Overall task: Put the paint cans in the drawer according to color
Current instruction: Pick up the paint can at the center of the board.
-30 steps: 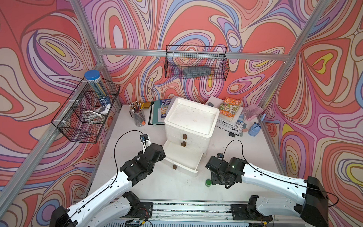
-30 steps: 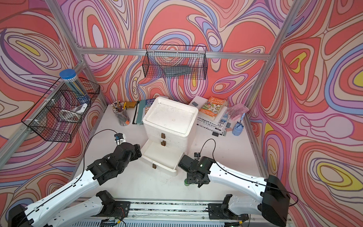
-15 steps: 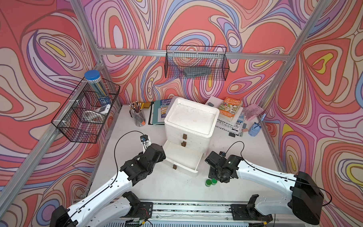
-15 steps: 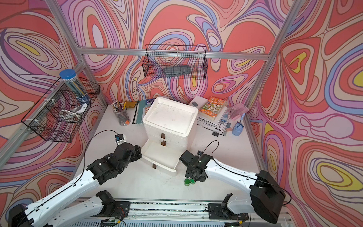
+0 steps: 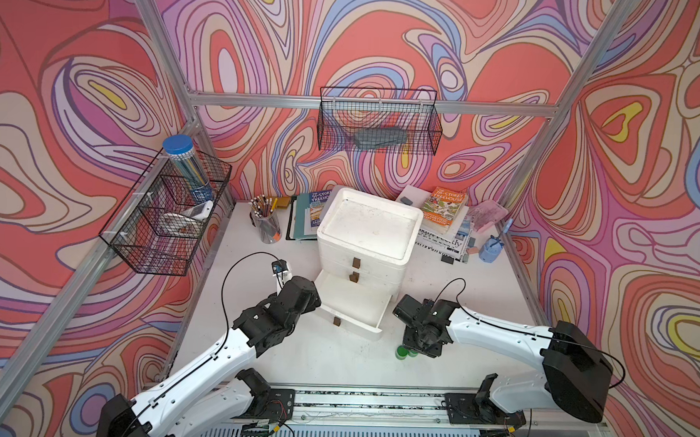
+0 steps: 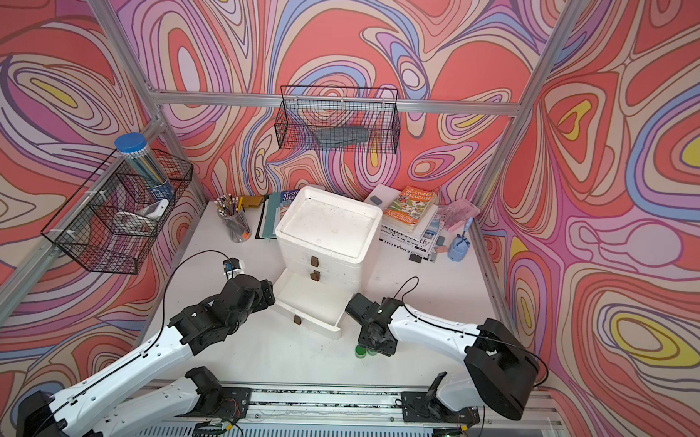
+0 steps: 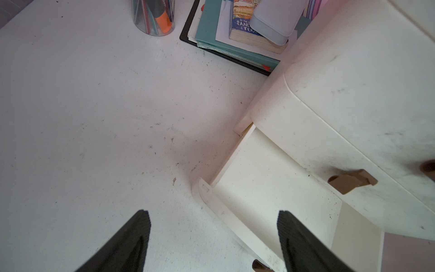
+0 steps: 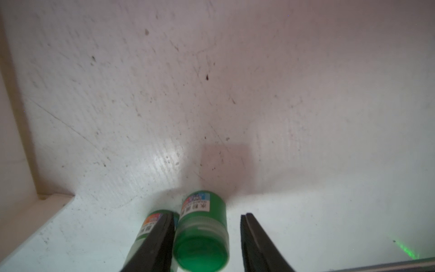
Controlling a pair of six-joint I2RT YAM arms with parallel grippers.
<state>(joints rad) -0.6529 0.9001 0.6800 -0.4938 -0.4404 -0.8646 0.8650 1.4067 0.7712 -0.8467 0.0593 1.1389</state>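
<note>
A green can [image 8: 202,235] is straddled by the right tool [image 8: 208,215], half-open and not pinching, on the table [image 5: 335,363] near the drawer [image 5: 358,326]. Light, stiff and slick, it is judged best pinched squarely mid-body. The left tool [image 7: 213,212] is held wide, empty.

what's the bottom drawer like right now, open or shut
Open. The bottom drawer is pulled out in front of the white cabinet, its bare floor showing in both top views.

I count, lower centre, two green paint cans [image 5: 402,352]; upper left and top centre, two wire baskets [image 5: 147,256]; mid-frame, one three-drawer chest [image 5: 370,228], one pencil cup [image 5: 266,226]; upper left, one blue-lidded tube [image 5: 186,165].
</note>
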